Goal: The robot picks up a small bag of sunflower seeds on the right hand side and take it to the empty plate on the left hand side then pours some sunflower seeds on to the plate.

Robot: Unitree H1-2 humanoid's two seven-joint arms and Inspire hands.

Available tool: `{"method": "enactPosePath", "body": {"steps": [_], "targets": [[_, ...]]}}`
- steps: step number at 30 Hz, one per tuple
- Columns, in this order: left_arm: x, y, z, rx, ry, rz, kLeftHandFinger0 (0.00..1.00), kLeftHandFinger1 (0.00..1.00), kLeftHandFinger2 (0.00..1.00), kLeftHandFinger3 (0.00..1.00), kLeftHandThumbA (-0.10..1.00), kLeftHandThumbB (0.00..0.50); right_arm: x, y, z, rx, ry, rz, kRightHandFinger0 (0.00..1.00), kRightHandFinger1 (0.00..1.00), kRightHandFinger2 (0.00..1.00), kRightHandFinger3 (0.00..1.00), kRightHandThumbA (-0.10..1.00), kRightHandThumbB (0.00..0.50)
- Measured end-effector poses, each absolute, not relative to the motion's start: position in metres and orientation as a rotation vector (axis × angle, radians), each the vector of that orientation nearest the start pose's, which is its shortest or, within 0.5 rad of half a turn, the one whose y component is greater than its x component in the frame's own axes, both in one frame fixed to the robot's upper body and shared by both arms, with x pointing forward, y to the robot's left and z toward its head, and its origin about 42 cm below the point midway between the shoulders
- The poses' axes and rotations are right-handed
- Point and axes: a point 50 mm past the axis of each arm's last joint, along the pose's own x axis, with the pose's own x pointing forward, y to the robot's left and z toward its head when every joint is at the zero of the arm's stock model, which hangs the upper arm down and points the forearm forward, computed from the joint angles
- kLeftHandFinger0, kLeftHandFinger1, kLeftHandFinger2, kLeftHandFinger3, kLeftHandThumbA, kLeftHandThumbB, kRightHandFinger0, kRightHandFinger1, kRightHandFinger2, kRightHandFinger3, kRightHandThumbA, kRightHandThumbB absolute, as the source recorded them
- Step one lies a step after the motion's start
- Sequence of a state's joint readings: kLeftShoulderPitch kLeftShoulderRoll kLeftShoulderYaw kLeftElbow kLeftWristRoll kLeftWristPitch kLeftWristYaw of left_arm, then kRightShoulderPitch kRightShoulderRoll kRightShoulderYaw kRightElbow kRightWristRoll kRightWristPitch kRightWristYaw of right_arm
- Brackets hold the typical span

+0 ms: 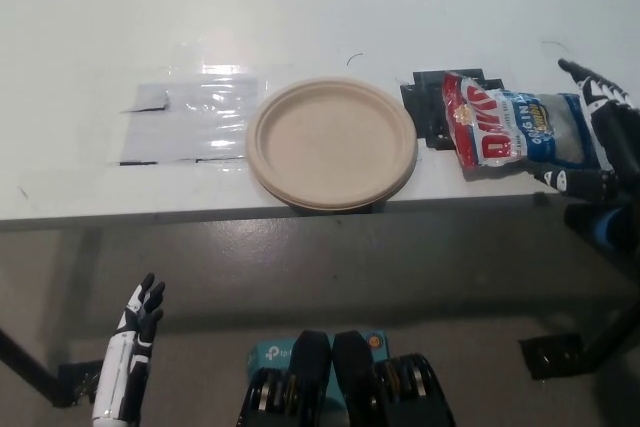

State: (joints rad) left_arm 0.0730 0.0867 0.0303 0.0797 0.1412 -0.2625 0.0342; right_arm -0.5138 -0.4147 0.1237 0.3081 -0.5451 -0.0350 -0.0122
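Black right hand (600, 137) fingers spread around seed bag (515, 130), seemingly not gripping, plate (332, 142) beside, white left hand (135, 332) open low.

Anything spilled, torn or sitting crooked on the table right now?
Nothing spilled: the plate is bare, slightly overhanging the table edge. The seed bag lies flat, tilted, apparently intact, with the right hand spread at its right end. Left hand rests below the table.
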Motion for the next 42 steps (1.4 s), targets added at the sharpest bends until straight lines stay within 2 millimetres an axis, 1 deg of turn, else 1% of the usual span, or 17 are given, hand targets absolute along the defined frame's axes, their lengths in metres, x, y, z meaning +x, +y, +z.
{"method": "enactPosePath", "body": {"steps": [3,4,6,8,9,10,14,19,20,22,25,27,31,33,34,41,42], "targets": [[0.256,0.252,0.074,0.228,-0.113,0.043,1.0,1.0,1.0,1.0,1.0,0.0,0.447,-0.304,0.206,-0.994,-0.199,0.034,1.0,1.0,1.0,1.0,1.0,0.463],[0.256,0.252,0.075,0.228,-0.114,0.043,1.0,1.0,1.0,1.0,1.0,0.007,0.449,-0.307,0.201,-0.995,-0.176,0.035,1.0,1.0,1.0,1.0,1.0,0.462],[0.256,0.252,0.075,0.228,-0.114,0.043,1.0,1.0,1.0,1.0,1.0,0.002,0.454,-0.31,0.197,-0.996,-0.146,0.035,1.0,1.0,1.0,1.0,1.0,0.47],[0.256,0.252,0.075,0.228,-0.114,0.043,1.0,1.0,1.0,1.0,1.0,0.003,0.458,-0.311,0.194,-0.999,-0.124,0.037,1.0,1.0,1.0,1.0,1.0,0.448],[0.256,0.252,0.075,0.228,-0.114,0.043,1.0,1.0,1.0,1.0,1.0,0.002,0.46,-0.312,0.193,-1.0,-0.119,0.038,1.0,1.0,1.0,1.0,1.0,0.448],[0.256,0.252,0.075,0.228,-0.114,0.042,1.0,1.0,1.0,1.0,1.0,0.01,0.461,-0.312,0.193,-1.002,-0.115,0.039,1.0,1.0,1.0,1.0,1.0,0.463],[0.256,0.252,0.075,0.228,-0.114,0.043,1.0,1.0,1.0,1.0,1.0,0.013,0.468,-0.312,0.196,-1.005,-0.108,0.036,1.0,1.0,1.0,1.0,1.0,0.483],[0.256,0.252,0.075,0.228,-0.114,0.042,1.0,1.0,1.0,1.0,1.0,0.006,0.469,-0.312,0.197,-1.005,-0.108,0.036,1.0,1.0,1.0,1.0,1.0,0.465],[0.256,0.252,0.075,0.228,-0.114,0.042,1.0,1.0,1.0,1.0,1.0,0.008,0.469,-0.312,0.197,-1.004,-0.109,0.036,1.0,1.0,1.0,1.0,1.0,0.452],[0.256,0.252,0.075,0.228,-0.114,0.042,1.0,1.0,1.0,1.0,1.0,0.017,0.47,-0.311,0.199,-0.999,-0.113,0.034,1.0,1.0,1.0,1.0,1.0,0.455],[0.256,0.251,0.075,0.228,-0.114,0.042,1.0,1.0,1.0,1.0,1.0,0.005,0.472,-0.309,0.204,-0.989,-0.127,0.032,1.0,1.0,1.0,1.0,1.0,0.434],[0.256,0.251,0.075,0.229,-0.114,0.041,1.0,1.0,1.0,1.0,1.0,0.001,0.472,-0.307,0.21,-0.982,-0.147,0.03,1.0,1.0,1.0,1.0,1.0,0.441],[0.256,0.251,0.075,0.228,-0.114,0.041,1.0,1.0,1.0,1.0,1.0,0.004,0.473,-0.305,0.216,-0.969,-0.161,0.034,1.0,1.0,1.0,1.0,1.0,0.431],[0.256,0.251,0.075,0.228,-0.114,0.04,1.0,1.0,1.0,1.0,1.0,0.01,0.474,-0.305,0.217,-0.963,-0.16,0.035,1.0,1.0,1.0,1.0,1.0,0.441],[0.256,0.251,0.075,0.228,-0.114,0.04,1.0,1.0,1.0,1.0,1.0,0.002,0.474,-0.304,0.218,-0.959,-0.159,0.036,1.0,1.0,1.0,1.0,1.0,0.441],[0.256,0.251,0.075,0.228,-0.114,0.039,1.0,1.0,1.0,1.0,1.0,0.0,0.475,-0.3,0.22,-0.957,-0.159,0.04,1.0,1.0,1.0,1.0,1.0,0.435],[0.256,0.251,0.075,0.228,-0.115,0.039,1.0,1.0,1.0,1.0,1.0,0.017,0.476,-0.3,0.219,-0.959,-0.153,0.043,1.0,1.0,1.0,1.0,1.0,0.431]]}}
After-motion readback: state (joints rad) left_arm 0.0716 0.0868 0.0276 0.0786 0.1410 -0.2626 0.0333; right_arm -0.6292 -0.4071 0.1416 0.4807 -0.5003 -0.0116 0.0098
